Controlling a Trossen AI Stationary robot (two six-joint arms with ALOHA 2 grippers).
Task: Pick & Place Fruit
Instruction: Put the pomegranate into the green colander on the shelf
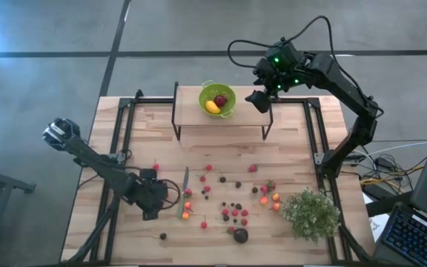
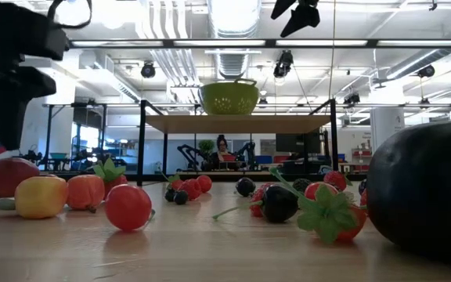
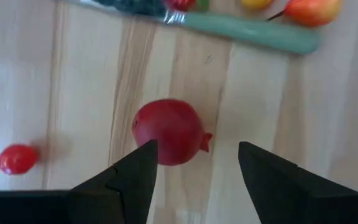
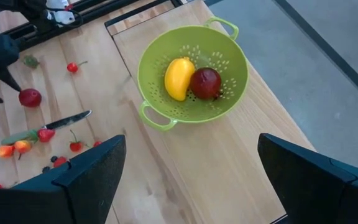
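While the left gripper (image 1: 153, 202) is hanging low over the near-left part of the table (image 1: 295, 144) in the high view, its fingers spread, the right gripper (image 1: 260, 100) is hovering open and empty just beside the green colander (image 1: 218, 99) on the raised shelf (image 1: 191, 119); the colander is holding a yellow fruit (image 1: 212, 107) and a red fruit (image 1: 220, 100), while the loose fruit (image 1: 236, 211) is lying scattered near the knife (image 1: 184, 190) and the plant (image 1: 311, 213). From the low view, the berries are sitting on rounded sides; a nudge would probably send one rolling. In the left wrist view, a round red fruit (image 3: 169, 132) is sitting between the parted fingers (image 3: 132, 177), ungripped; closing off-centre could squirt it toward the knife (image 3: 253, 32). In the right wrist view, the colander (image 4: 191, 74) is showing both pieces resting touching inside.
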